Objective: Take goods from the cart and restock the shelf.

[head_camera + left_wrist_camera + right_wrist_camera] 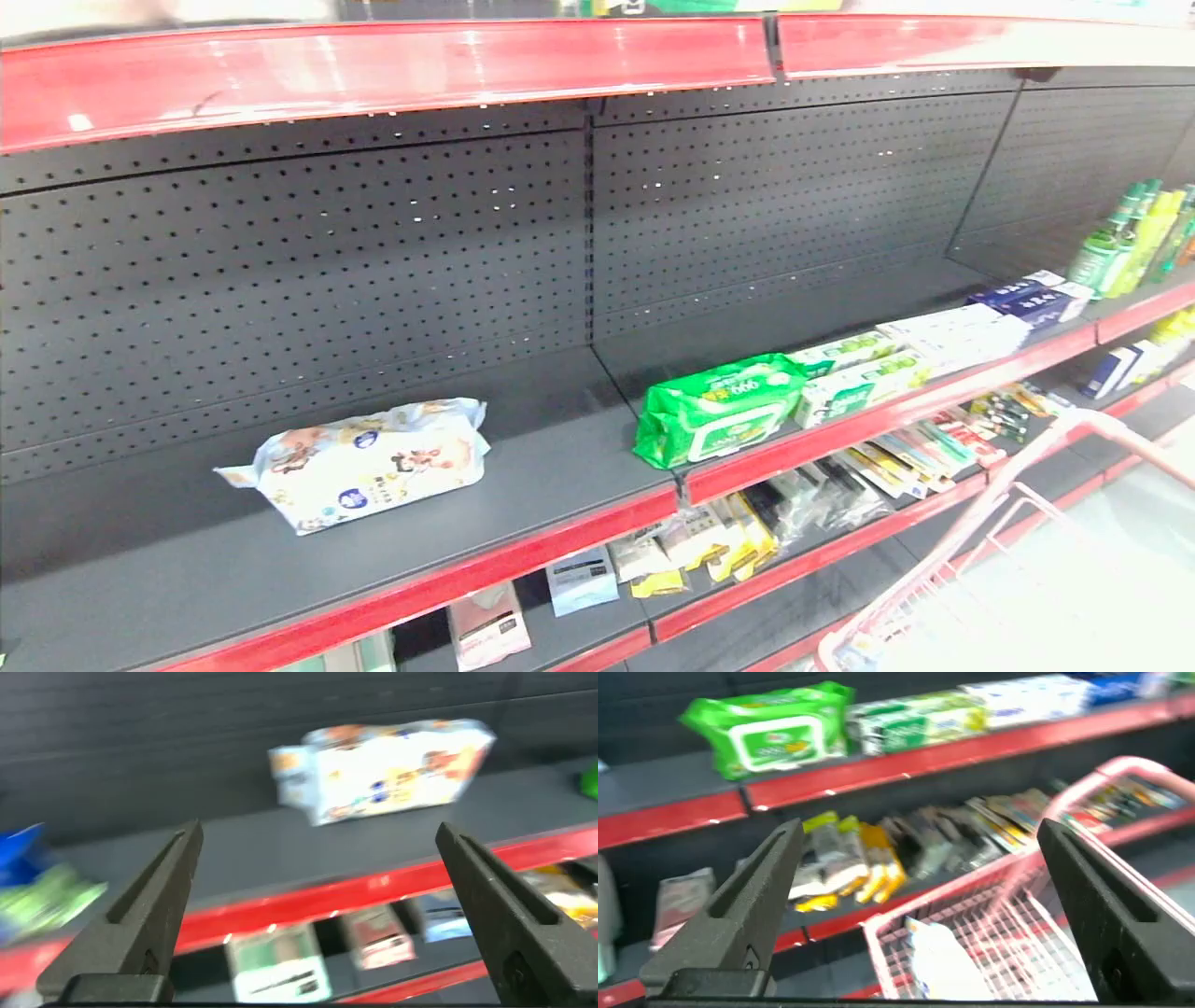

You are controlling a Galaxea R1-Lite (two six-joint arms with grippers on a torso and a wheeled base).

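The left gripper (pixel 318 829) is wide open, its two dark fingers (pixel 149 915) spread well apart, nothing between them. The right gripper (pixel 920 826) seems likewise splayed and empty, fingers (pixel 1106 905) slightly blurred.

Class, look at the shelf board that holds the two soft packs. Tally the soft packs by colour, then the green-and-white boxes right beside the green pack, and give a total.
white soft pack: 1
green soft pack: 1
green-and-white boxes: 2
Total: 4
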